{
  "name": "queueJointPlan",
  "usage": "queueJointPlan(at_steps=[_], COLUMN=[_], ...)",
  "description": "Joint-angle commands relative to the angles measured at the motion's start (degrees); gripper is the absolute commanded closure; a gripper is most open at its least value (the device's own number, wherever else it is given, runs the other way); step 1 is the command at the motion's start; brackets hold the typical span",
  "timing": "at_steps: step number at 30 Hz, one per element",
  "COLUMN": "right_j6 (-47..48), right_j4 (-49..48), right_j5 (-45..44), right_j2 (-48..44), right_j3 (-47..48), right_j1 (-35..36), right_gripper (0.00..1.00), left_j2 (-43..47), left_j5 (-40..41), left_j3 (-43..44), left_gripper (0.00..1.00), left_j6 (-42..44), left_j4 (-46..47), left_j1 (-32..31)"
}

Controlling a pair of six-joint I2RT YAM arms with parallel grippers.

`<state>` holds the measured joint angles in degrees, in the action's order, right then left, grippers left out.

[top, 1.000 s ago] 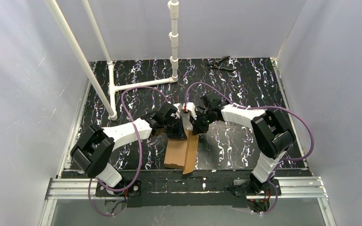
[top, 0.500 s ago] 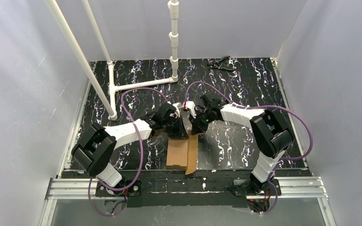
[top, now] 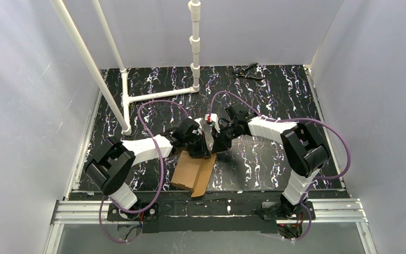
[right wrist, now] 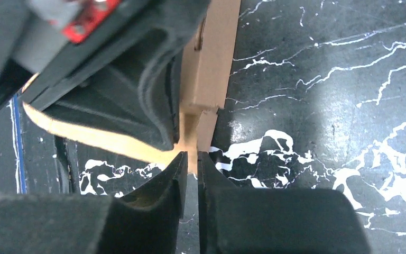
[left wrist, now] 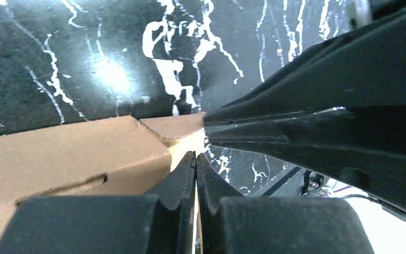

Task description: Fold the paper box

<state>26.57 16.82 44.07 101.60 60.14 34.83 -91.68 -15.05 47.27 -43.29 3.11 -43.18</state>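
The left pincer (left wrist: 195, 159) was pressed tight on a thin edge of the paper box (left wrist: 74, 153). The right pincer (right wrist: 190, 159) had its tips a crack apart with a box flap between them; I could not tell if it squeezed. Both met at the box's far end. The box lay mostly flat and crooked on the bench (top: 275, 95), near the front edge.
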Motion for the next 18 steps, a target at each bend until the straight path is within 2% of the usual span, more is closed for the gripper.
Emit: queueJointPlan(at_steps=[1, 5, 8, 10, 12, 15, 17, 18], right_j6=[2.98, 4.18, 5.70, 8.73, 10.51, 14.98, 22.28, 21.76], right_j4=[2.08, 3.41, 5.57, 8.03, 9.12, 10.87, 9.90, 8.70], right_j5=[6.00, 7.16, 9.60, 12.20, 13.31, 12.83, 11.42, 10.63], right_j2=[-1.48, -2.27, -4.53, -6.96, -8.05, -8.65, -9.66, -9.44], right_j3=[1.07, 1.04, 1.21, 0.91, 0.65, 1.85, 3.73, 4.79], right_j1=[-0.61, -1.35, -4.61, -7.24, -8.19, -8.18, -6.64, -5.91], right_gripper=[0.75, 0.62, 0.46, 0.33, 0.27, 0.25, 0.25, 0.25], left_j2=[-0.26, 0.19, 2.65, 5.02, 8.03, 16.78, 30.81, 35.19], left_j5=[3.51, 3.62, 4.84, 6.62, 7.31, 9.67, 16.32, 17.66], left_j3=[-1.57, -0.68, 2.83, 7.12, 10.49, 11.52, 2.20, -1.37], left_gripper=[1.00, 0.99, 0.97, 0.88, 0.77, 0.65, 0.59, 0.59], left_j6=[1.93, 2.80, 5.57, 8.51, 10.57, 10.85, 4.11, 1.08], left_j4=[-3.46, -3.78, -8.55, -14.01, -18.27, -24.39, -29.64, -30.63], left_j1=[0.18, 0.11, 0.20, 0.12, 0.21, 0.20, 0.16, 0.20])
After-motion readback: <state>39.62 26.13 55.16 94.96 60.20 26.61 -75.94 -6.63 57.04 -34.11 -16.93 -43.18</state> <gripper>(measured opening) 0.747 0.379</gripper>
